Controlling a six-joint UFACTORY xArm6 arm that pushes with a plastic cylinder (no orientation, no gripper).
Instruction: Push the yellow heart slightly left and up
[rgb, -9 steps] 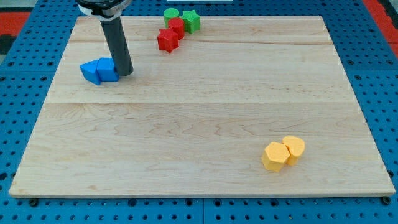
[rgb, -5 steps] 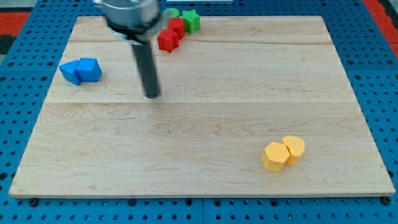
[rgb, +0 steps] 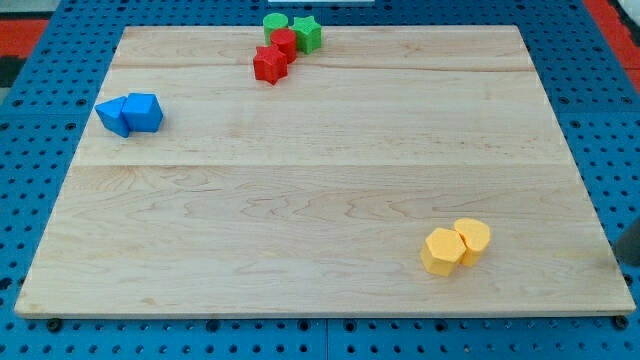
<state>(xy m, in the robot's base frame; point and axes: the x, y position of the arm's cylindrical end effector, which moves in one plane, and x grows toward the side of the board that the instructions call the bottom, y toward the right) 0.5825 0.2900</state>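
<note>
While my tip (rgb: 621, 262) sits off-board right, yellow heart (rgb: 472, 238) near right edge, open wood (rgb: 300, 200) above; claw untellable.

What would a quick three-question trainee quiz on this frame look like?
1. True or false: the left yellow block and the right yellow block touch each other.
2. Pick one. My tip is: A) at the view's top left corner; B) at the view's right edge, right of both yellow blocks and apart from them; C) between the two yellow blocks.
3. Short answer: which two colours of block cluster at the view's top edge of the wooden board?

Key: 1 true. 2 B; only a dark sliver of the rod shows there. 3 red blocks and green blocks.
</note>
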